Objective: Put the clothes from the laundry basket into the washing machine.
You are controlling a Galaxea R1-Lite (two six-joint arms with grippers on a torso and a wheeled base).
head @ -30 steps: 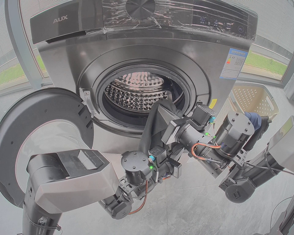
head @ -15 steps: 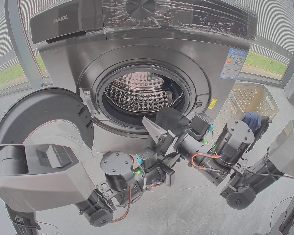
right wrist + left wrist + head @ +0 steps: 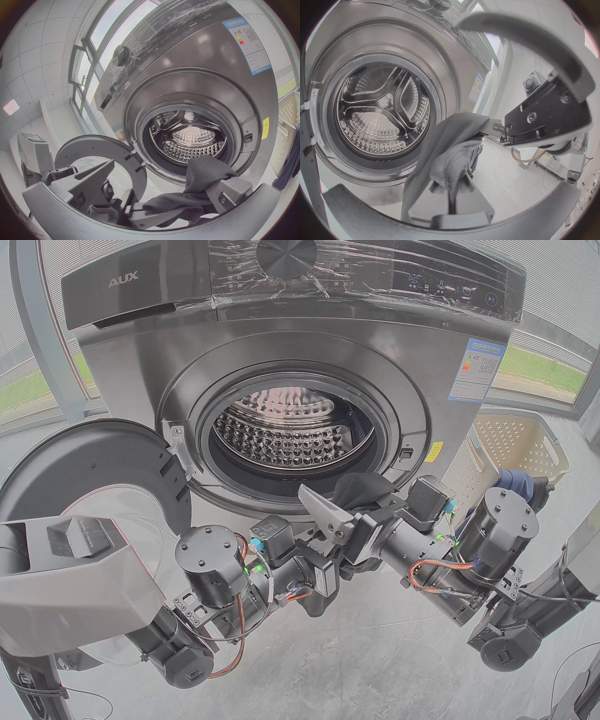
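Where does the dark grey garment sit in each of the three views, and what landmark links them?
Head view: dark grey garment against the drum opening's lower right rim.
Left wrist view: garment hanging across the opening's rim.
Right wrist view: garment bunched before the opening's rim.
Shared landmark: the drum opening.

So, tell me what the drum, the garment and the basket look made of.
Drum: polished metal, likely stainless steel; mirror glints, embossed perforated wall.
Garment: dark grey fabric, probably a synthetic knit; fine mesh texture, soft folds.
Basket: beige plastic, seemingly matte; moulded walls with regular cut-out holes.
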